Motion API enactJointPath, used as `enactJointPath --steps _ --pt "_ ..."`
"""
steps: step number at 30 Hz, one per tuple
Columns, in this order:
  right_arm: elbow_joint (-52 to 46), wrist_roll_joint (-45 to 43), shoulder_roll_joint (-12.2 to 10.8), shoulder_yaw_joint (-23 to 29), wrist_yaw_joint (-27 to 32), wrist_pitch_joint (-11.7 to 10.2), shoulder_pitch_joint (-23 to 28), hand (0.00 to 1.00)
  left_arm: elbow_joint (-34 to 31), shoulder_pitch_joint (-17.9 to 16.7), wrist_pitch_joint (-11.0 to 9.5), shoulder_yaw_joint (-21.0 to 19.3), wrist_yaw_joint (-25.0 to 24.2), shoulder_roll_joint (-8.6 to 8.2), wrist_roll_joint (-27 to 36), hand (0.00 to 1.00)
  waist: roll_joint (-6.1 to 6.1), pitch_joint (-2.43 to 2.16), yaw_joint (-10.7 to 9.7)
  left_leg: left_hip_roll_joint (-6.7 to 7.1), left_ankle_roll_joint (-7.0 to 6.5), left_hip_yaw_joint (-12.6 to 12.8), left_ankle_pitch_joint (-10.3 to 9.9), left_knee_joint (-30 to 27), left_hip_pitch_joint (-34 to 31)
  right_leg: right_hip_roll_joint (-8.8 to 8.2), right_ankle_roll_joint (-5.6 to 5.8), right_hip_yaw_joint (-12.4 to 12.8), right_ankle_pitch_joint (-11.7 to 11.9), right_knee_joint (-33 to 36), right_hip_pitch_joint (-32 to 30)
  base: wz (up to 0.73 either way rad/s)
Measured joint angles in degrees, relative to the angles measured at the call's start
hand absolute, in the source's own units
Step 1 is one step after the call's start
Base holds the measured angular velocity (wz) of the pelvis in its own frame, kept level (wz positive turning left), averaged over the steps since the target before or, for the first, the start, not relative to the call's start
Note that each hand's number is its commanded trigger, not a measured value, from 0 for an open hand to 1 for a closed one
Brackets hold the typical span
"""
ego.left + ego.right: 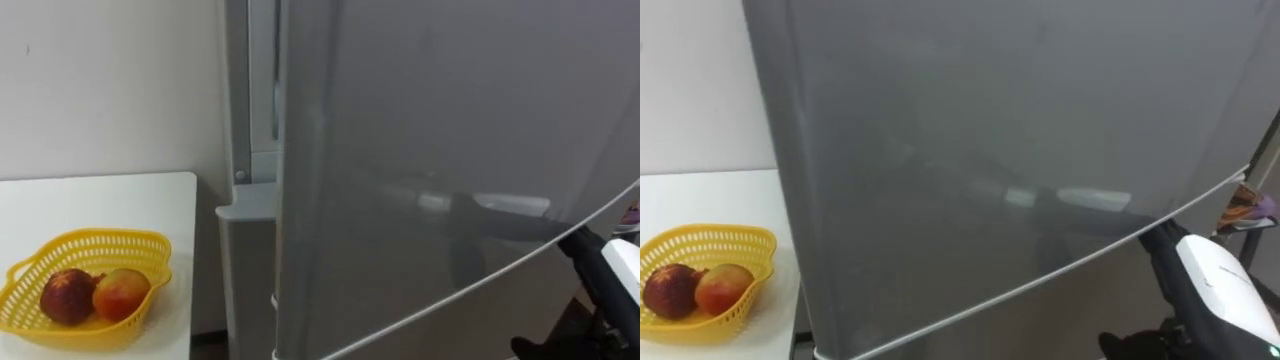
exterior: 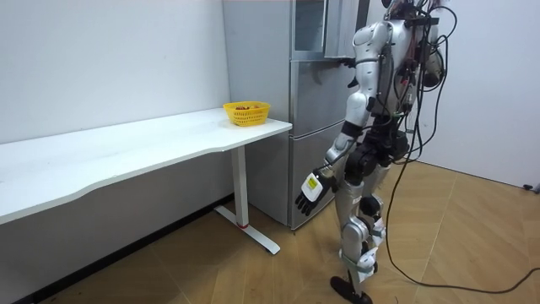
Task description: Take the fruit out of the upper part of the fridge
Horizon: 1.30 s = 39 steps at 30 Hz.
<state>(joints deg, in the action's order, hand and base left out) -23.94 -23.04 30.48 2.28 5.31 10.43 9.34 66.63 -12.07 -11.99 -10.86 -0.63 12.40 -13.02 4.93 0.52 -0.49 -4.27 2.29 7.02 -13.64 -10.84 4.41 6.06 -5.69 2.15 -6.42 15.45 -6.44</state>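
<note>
The grey upper fridge door (image 1: 1020, 130) is swung out towards me and blocks the inside of the compartment. My right hand (image 1: 1215, 290) is at the door's lower right edge, by its bottom rim. In the room view I stand close in front of the fridge (image 2: 316, 127) with that arm raised to the upper door (image 2: 329, 29). My left hand (image 2: 309, 189) hangs open and empty beside my thigh. At the door's right edge a sliver of a shelf with something coloured (image 1: 1245, 210) peeks out.
A yellow basket (image 1: 85, 255) holding two reddish fruits (image 1: 120, 292) sits on the white table (image 1: 100, 200) left of the fridge, near the table's end. The white wall stands behind it. Wooden floor stretches behind me.
</note>
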Motion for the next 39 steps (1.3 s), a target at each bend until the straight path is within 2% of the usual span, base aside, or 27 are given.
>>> enactJointPath --steps 4,7,9,13,16,19,20,21,22,24,26,27,29,30,32,33,35,39 --pt "0.0 -3.5 -1.2 -0.1 -0.9 0.0 0.0 0.00 0.0 -0.1 0.2 3.2 -0.1 1.12 0.0 0.00 -0.25 -0.12 1.0 -0.43 0.28 0.0 0.2 -0.6 -0.1 0.33 -0.56 -0.1 0.5 -0.9 0.6 -0.01" --pt "0.0 -4.0 -1.2 -0.3 -1.7 0.0 -0.1 0.00 -0.2 0.4 1.0 7.2 -0.5 2.15 -0.1 0.00 -0.76 -0.38 1.3 -0.72 0.55 0.0 0.3 -0.7 -0.1 0.44 -0.94 -0.4 0.8 -1.6 0.8 0.08" --pt "0.0 -4.0 -1.5 -0.7 -2.5 0.0 -0.3 0.00 -0.3 0.6 2.1 8.9 -1.2 2.34 -0.1 0.00 -1.07 -0.34 1.9 -0.90 0.89 0.0 0.5 -0.5 0.3 0.52 -0.86 -0.6 0.8 -1.9 1.4 0.06" --pt "0.0 -3.0 -2.3 -1.1 -4.3 -0.6 -0.7 0.00 -0.9 0.8 3.4 9.4 -2.0 2.34 -0.1 0.00 -1.05 -0.31 2.5 -1.05 1.21 0.0 0.8 -0.4 0.2 0.54 -0.49 -1.0 0.5 -1.9 1.3 0.06" --pt "0.2 0.6 -4.2 -1.1 -5.2 -1.8 -1.0 0.00 -2.1 0.2 4.2 9.4 -2.3 2.32 -0.1 0.00 -1.09 -0.31 2.5 -1.09 1.23 0.0 0.8 -0.6 0.2 0.54 -0.35 -1.1 1.0 -2.4 1.7 0.03" --pt "0.9 4.4 -6.3 -0.9 -5.5 -3.7 -0.9 0.00 -2.7 -0.9 4.8 9.4 -2.3 2.31 -0.1 0.00 -1.33 -0.20 2.3 -1.08 1.16 0.0 0.9 -0.8 0.2 0.51 -0.05 -1.0 1.9 -3.9 2.6 0.06" --pt "1.2 6.7 -7.1 -0.9 -5.5 -5.2 -0.4 0.00 -2.7 -1.4 5.3 9.3 -2.3 2.31 -0.1 0.00 -1.37 -0.17 2.2 -0.98 1.13 0.0 0.9 -0.8 0.2 0.42 0.05 -1.1 2.0 -4.0 2.7 0.07" --pt "3.1 9.5 -7.9 -0.8 -5.4 -8.4 0.3 0.00 -2.5 -1.5 5.7 9.1 -2.1 2.32 -0.2 0.00 -1.66 -0.05 2.0 -0.92 1.02 -0.3 0.8 -0.7 0.2 0.33 0.18 -1.3 2.1 -4.4 3.0 0.14" --pt "4.4 10.6 -8.3 -0.8 -5.3 -10.1 0.6 0.00 -2.2 -1.5 5.9 8.8 -2.0 2.32 -0.2 0.00 -1.68 -0.09 1.9 -0.89 0.94 -0.9 0.8 -0.6 0.3 0.29 0.24 -1.5 2.1 -4.8 3.5 0.26" --pt "10.3 16.3 -10.3 0.3 -3.6 -15.0 1.4 0.00 -2.4 -2.4 7.0 8.5 -0.8 2.13 -0.1 0.00 -1.66 -0.48 0.7 -0.75 0.64 -1.9 0.6 -0.5 0.6 0.03 0.49 -2.3 2.1 -5.7 4.7 0.32" --pt "12.6 19.3 -11.6 1.6 -3.3 -16.2 1.9 0.00 -2.4 -3.0 7.8 8.1 -0.7 1.54 -0.1 0.00 -2.17 -0.60 0.7 -0.65 0.38 -2.2 0.3 -0.5 1.0 -0.08 0.62 -2.4 2.2 -5.9 5.5 0.12" --pt "14.9 22.2 -12.3 2.4 -2.3 -16.7 2.6 0.00 -2.5 -3.4 8.4 7.8 -0.6 1.12 -0.1 0.00 -2.62 -0.80 0.7 -0.61 0.24 -2.3 0.1 -0.7 1.2 -0.15 0.68 -2.5 2.1 -5.9 5.8 0.09" --pt "18.9 25.5 -13.8 4.2 -0.9 -16.6 3.2 0.00 -2.5 -3.8 9.3 7.5 -0.3 0.48 -0.1 0.00 -3.27 -1.03 0.2 -0.49 0.02 -2.4 -0.2 -0.9 1.2 -0.41 0.51 -3.0 2.2 -5.8 6.1 0.11" --pt "20.9 26.6 -15.0 6.2 0.2 -16.6 3.5 0.00 -2.5 -4.1 9.6 6.5 0.0 -0.32 -0.2 0.00 -3.75 -0.99 -0.5 -0.31 -0.11 -2.4 -0.3 -0.8 1.3 -0.63 0.69 -3.1 2.0 -5.8 6.1 0.11" --pt "21.4 28.3 -15.8 8.8 2.7 -16.6 4.6 0.00 -2.5 -4.7 10.0 5.7 0.1 -1.33 -0.1 0.00 -4.49 -1.03 -1.1 0.03 -0.33 -2.4 -0.3 -0.2 1.4 -0.90 1.01 -3.1 1.8 -5.7 5.9 -0.04" --pt "21.4 29.8 -16.4 10.3 4.6 -16.6 5.2 0.00 -2.5 -4.8 10.3 4.4 0.2 -1.84 -0.1 0.00 -4.77 -0.84 -1.4 0.14 -0.41 -2.2 -0.2 0.3 1.7 -0.95 1.14 -2.9 1.7 -5.7 5.8 -0.11" --pt "21.3 32.3 -17.4 11.1 7.9 -16.7 5.7 0.00 -2.5 -5.0 10.5 3.4 0.5 -1.88 -0.2 0.00 -4.88 -0.85 -1.8 0.11 -0.42 -1.6 -0.3 0.9 2.3 -0.85 1.15 -2.4 1.3 -5.5 5.8 -0.13" --pt "20.4 34.5 -17.9 12.4 13.6 -16.8 6.0 0.00 -3.2 -4.4 10.7 1.5 1.9 -2.32 -0.1 0.00 -4.69 -0.77 -2.3 0.14 -0.43 -0.9 -0.2 1.3 3.2 -0.84 1.10 -2.2 0.5 -4.7 5.8 -0.11"
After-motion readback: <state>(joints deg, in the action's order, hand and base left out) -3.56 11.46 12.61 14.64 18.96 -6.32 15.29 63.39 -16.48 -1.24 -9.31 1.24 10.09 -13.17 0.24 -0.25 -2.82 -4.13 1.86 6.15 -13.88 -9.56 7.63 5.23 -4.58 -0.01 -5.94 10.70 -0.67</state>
